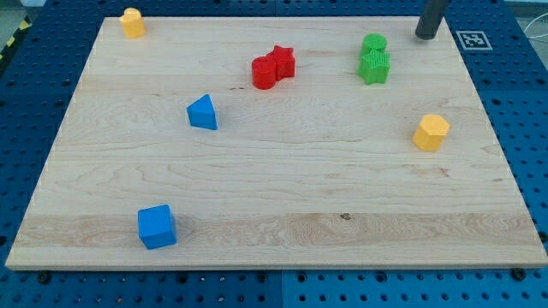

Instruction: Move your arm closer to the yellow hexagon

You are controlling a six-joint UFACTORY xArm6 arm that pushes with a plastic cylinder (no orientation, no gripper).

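The yellow hexagon (431,133) sits near the board's right edge, about mid-height. My tip (426,37) is at the view's top right, on the board's far edge, well above the hexagon and a little right of the green blocks. Only the lower part of the dark rod shows. It touches no block.
Two green blocks (374,59) stand close together at the top right. A red star and a red cylinder (272,67) touch at top centre. A blue triangle (203,113) lies left of centre, a blue cube (157,227) at bottom left, a small yellow block (132,22) at the top left corner. A marker tag (472,38) sits off the board's top right corner.
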